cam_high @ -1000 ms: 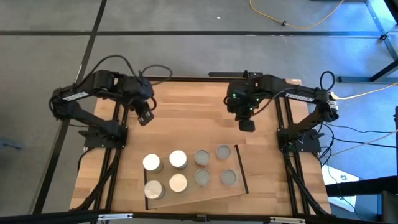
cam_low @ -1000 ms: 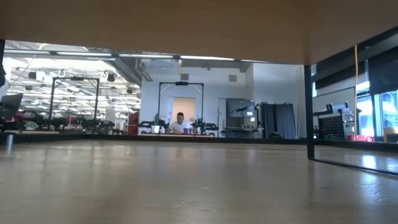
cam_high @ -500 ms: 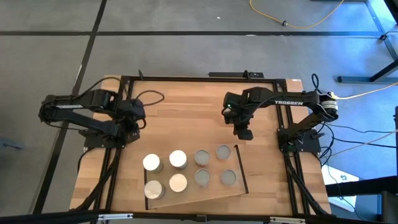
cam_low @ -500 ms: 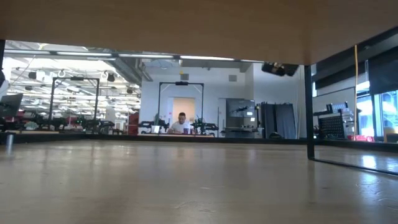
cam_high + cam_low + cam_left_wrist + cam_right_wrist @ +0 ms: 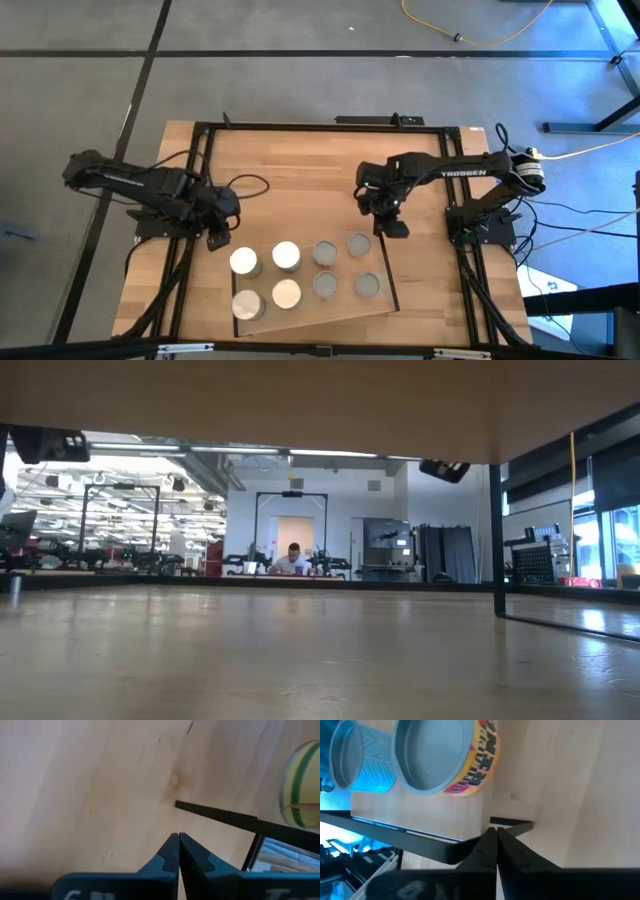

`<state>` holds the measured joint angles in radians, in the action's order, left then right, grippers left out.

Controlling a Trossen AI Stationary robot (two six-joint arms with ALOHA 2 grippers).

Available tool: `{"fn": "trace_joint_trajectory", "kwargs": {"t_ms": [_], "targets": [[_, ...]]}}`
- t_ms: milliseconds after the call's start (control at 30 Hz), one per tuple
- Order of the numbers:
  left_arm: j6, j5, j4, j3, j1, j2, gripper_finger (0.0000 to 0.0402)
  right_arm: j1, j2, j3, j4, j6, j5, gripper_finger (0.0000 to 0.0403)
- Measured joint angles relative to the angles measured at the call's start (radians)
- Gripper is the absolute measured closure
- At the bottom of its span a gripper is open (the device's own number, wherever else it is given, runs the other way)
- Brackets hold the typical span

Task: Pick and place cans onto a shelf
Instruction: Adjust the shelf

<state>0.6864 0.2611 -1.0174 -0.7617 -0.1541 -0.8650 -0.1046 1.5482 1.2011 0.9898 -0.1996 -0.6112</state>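
A: Item, cans (image 5: 285, 256): count and look?

B: Eight small upright cylinders, round tops; four white or cream, four dull grey metal. One near can (image 5: 445, 755) shows a yellow side with printed lettering and a recessed metal top.

A: Location?

B: All on the shelf (image 5: 330, 315), two rows of four, at the near part of the tabletop (image 5: 300, 170).

A: Shelf make?

B: Flat pale wood panel, smooth grain, thin black bars along its edges.

A: Left tool (image 5: 216, 241)?

B: Fingers pressed together, empty, low over the tabletop just beside the shelf's left corner.

A: Right tool (image 5: 396, 229)?

B: Fingers pressed together, empty, just beside the shelf's far right corner.
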Motion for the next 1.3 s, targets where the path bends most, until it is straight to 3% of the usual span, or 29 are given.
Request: {"fn": "trace_joint_trajectory", "kwargs": {"t_ms": [533, 1300], "targets": [[0.170, -0.048, 0.109, 0.014, -0.139, 0.000, 0.0401, 0.072, 0.000, 0.000, -0.007, 0.114, -0.048, 0.0400], [0.225, -0.121, 0.202, 0.014, -0.218, -0.013, 0.0402, 0.174, 0.001, 0.000, -0.058, 0.224, -0.112, 0.0400]]}}
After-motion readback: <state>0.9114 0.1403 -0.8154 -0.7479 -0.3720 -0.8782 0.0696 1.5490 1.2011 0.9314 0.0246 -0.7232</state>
